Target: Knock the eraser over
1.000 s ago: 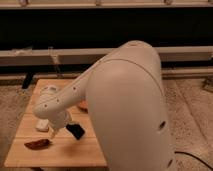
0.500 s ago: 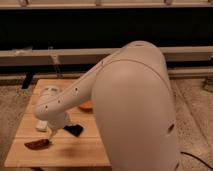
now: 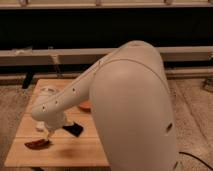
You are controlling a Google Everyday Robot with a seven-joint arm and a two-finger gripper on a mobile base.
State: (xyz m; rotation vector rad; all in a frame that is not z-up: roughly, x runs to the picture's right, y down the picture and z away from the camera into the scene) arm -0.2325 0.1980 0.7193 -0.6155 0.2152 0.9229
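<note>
A single view looks from high behind the arm's bulky white shoulder point(image 3: 132, 107), facing forward and down onto the wooden surface point(image 3: 75, 147); the gripper point(image 3: 49, 134) sits near left.

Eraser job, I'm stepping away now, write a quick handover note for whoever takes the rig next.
Gripper: low over the table's front left, just above the reddish-brown object.
Eraser: dark block on the table, right of the gripper, appears tilted or lying low.
White object: left, partly behind the arm.
Done: arm brought beside the eraser.
Left: confirm the eraser is knocked over; push again if not.
</note>
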